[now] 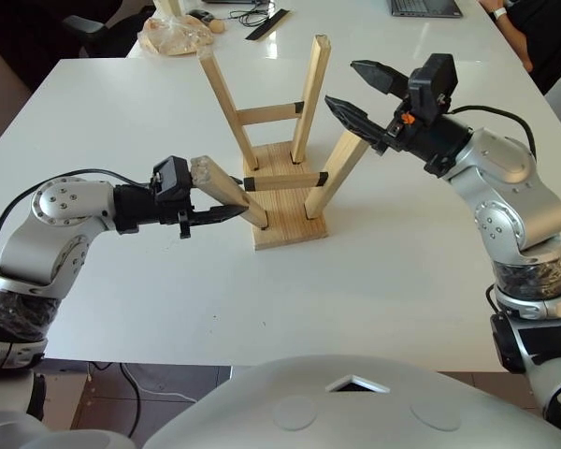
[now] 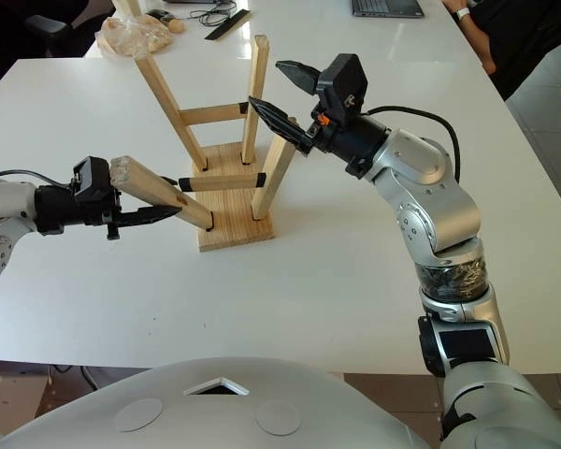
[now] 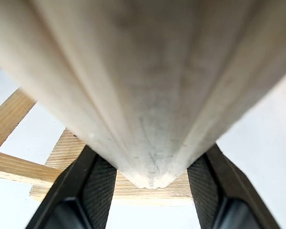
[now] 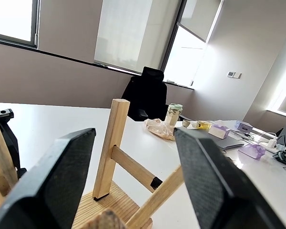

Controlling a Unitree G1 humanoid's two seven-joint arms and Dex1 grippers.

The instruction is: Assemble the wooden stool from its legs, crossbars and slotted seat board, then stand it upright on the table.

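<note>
Head view: the upturned stool (image 1: 285, 180) sits seat board (image 1: 290, 234) down on the table (image 1: 122, 309); the left gripper (image 1: 238, 211) clamps its slanted leg (image 1: 220, 184), and the right gripper (image 1: 341, 82) gapes empty above. Left wrist: that leg is pinched between both pads (image 3: 100, 183). Right wrist: fingers (image 4: 62, 176) are spread wide, holding nothing.

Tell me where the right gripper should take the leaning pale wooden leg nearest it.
Probably best: grip the leaning pale wooden leg near its free upper end, above the black-tipped wooden crossbar. Come from the robot's right, where the open right gripper hovers, jaws across two flat faces. Lower down the crossbar joint crowds it.
</note>
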